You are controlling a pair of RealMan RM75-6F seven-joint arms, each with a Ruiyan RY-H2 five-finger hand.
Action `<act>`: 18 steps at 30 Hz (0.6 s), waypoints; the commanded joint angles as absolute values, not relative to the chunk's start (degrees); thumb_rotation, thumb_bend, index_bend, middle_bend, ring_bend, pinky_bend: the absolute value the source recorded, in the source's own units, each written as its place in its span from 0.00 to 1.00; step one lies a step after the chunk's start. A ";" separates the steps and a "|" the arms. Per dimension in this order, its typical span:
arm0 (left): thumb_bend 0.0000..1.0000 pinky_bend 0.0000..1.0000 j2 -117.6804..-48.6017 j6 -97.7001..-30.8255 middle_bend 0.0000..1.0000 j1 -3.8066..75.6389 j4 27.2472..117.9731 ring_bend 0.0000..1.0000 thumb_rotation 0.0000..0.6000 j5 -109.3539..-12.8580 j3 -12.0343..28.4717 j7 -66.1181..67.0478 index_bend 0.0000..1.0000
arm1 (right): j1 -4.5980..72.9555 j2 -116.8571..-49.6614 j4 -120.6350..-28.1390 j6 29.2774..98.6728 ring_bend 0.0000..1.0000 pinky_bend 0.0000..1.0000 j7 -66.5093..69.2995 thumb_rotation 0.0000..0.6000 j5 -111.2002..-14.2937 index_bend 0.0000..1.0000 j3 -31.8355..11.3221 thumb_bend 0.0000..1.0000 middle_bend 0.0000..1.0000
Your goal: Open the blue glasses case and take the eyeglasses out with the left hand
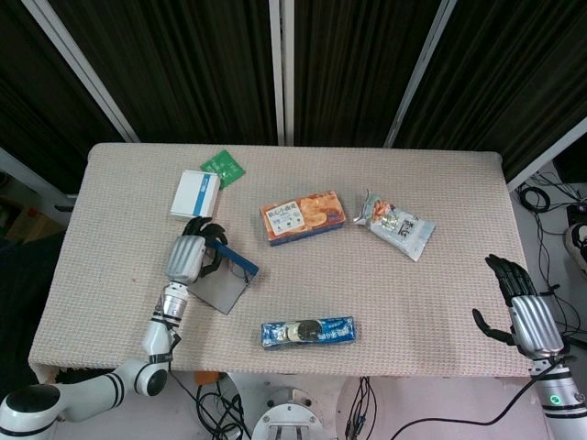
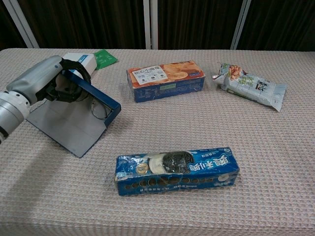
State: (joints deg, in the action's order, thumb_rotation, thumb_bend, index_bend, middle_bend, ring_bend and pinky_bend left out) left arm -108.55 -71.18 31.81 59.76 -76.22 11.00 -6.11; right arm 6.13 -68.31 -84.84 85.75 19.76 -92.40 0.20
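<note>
Tabletop [image 1: 440,183] w/ beige woven cloth, fills most of head view. Orange biscuit box [image 1: 303,217] near centre; blue cookie pack [image 1: 308,331] at 6 o'clock from it, near front edge. Snack bag [image 1: 397,225] at 3 o'clock of the biscuit box. White/blue box [image 1: 195,194] at 10 o'clock of centre, green packet [image 1: 223,168] just past it toward the back.

Blue glasses case [image 2: 81,115] sits open at approx 8 o'clock of the biscuit box, grey lid flap tilted, raised off the cloth, blue tray edge tilted up. Eyeglasses [image 2: 101,109] inside the tray, lens rim visible in chest view.

Left hand [image 2: 47,81] at the case's back/left end, fingers curled around the blue tray — grasping the case; contact w/ the glasses can't tell.

Right hand [image 1: 525,307] at 4 o'clock, off tabletop's front-right corner, fingers spread, released, holding nothing.
</note>
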 commanded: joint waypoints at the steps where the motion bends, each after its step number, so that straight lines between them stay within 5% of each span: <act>1: 0.55 0.12 -111.80 -71.76 0.31 32.91 56.25 0.15 1.00 -75.93 12.93 -7.40 0.45 | 6.21 -68.31 -84.92 85.64 0.00 0.00 19.68 1.00 -92.46 0.01 0.18 0.31 0.05; 18: 0.55 0.12 -117.45 -71.48 0.29 32.92 50.87 0.14 1.00 -72.19 17.77 -15.05 0.41 | 6.02 -68.22 -84.85 85.48 0.00 0.00 20.03 1.00 -92.31 0.01 0.22 0.31 0.05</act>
